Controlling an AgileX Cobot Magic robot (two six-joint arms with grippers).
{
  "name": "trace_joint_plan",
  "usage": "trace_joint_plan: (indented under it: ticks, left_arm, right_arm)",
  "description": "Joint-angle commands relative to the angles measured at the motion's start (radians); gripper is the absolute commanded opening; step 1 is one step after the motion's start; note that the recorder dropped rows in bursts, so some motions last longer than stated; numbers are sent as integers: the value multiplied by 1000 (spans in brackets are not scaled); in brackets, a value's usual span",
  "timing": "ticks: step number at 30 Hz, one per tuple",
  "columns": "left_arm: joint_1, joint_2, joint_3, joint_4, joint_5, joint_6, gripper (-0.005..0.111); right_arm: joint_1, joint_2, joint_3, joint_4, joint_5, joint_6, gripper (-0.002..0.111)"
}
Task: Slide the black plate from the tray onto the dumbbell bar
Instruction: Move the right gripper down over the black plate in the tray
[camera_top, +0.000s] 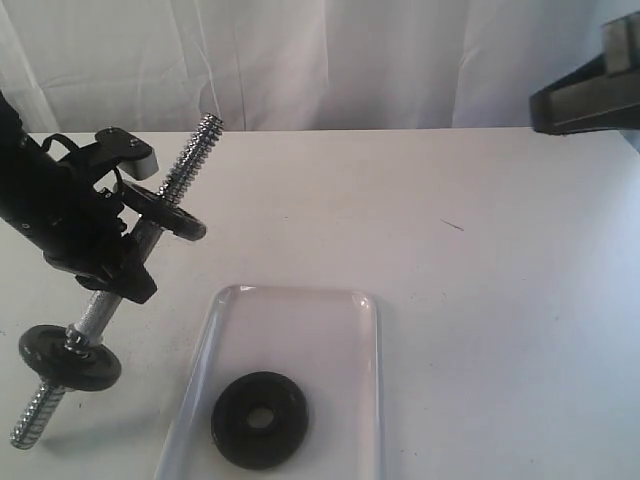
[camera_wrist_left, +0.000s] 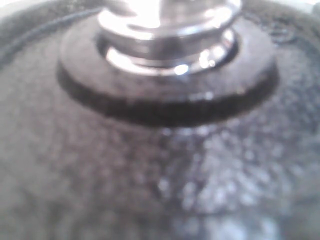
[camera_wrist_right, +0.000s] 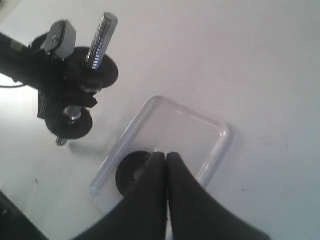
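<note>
The black plate (camera_top: 259, 419) lies flat at the near end of the white tray (camera_top: 300, 330). My left gripper (camera_top: 122, 262) is shut on the dumbbell bar (camera_top: 195, 148) and holds it tilted above the table, between its upper disc (camera_top: 165, 210) and lower disc (camera_top: 70, 357). The left wrist view is filled by one blurred black disc (camera_wrist_left: 150, 175) and a chrome collar (camera_wrist_left: 165, 45); no fingers show there. My right gripper (camera_wrist_right: 166, 156) is shut and empty, high above the table to the right of the tray (camera_wrist_right: 185, 125), with the plate (camera_wrist_right: 129, 172) partly hidden behind one finger.
The white table (camera_top: 480, 300) runs wide to the right of the tray. A white curtain (camera_top: 350, 60) hangs behind it. Part of the right arm (camera_top: 585, 95) shows at the upper right edge.
</note>
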Motion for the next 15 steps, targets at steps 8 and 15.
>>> trace_joint_plan:
  ticks: [8, 15]
  left_arm:
    - [-1, -62, -25, -90, -1, 6, 0]
    - [-1, -62, -25, -90, -3, 6, 0]
  right_arm:
    - [420, 345, -117, -168, -197, -52, 5]
    - [513, 530, -151, -168, -95, -84, 83]
